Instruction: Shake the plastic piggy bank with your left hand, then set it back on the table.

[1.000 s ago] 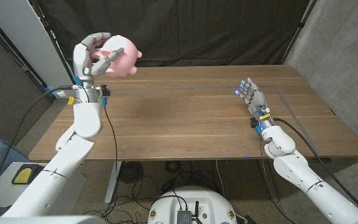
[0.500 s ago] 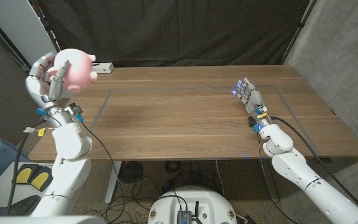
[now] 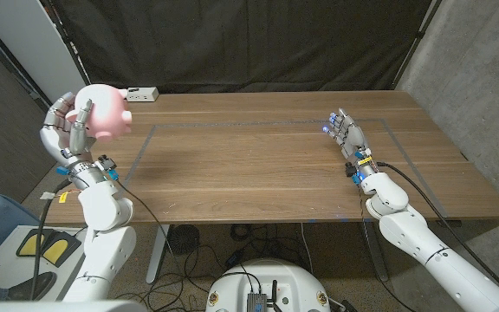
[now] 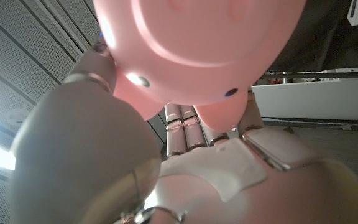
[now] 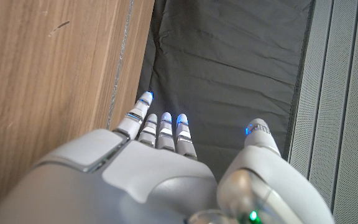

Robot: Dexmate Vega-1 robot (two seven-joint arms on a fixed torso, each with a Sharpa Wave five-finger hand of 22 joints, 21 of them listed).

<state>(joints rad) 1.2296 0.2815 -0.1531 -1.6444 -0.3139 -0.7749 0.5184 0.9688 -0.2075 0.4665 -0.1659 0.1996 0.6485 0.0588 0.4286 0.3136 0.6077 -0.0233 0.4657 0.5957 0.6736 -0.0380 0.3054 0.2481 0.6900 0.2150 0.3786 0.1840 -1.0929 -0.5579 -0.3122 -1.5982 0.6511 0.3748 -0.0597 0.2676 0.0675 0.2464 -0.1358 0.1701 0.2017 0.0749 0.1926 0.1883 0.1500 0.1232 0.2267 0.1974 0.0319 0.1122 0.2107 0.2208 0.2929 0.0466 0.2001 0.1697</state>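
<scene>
Left hand point(image 3: 66, 126): raised off table point(image 3: 267, 165) at 9 o'clock, fingers clamped round pink piggy bank point(image 3: 105, 111). Right hand point(image 3: 346, 133): 3 o'clock, fingers apart, holding nothing.

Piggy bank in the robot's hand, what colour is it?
Pink piggy bank; the head view shows it best.

The table point(image 3: 267, 165) surface is bare wood across its middle and front, with open room for a hand to pass. A small white box point(image 3: 142, 94) lies at the far left edge. The right hand point(image 3: 346, 133) stands near the right side. The left hand point(image 3: 66, 126) holds the piggy bank point(image 3: 104, 111) off the table's left edge.
</scene>
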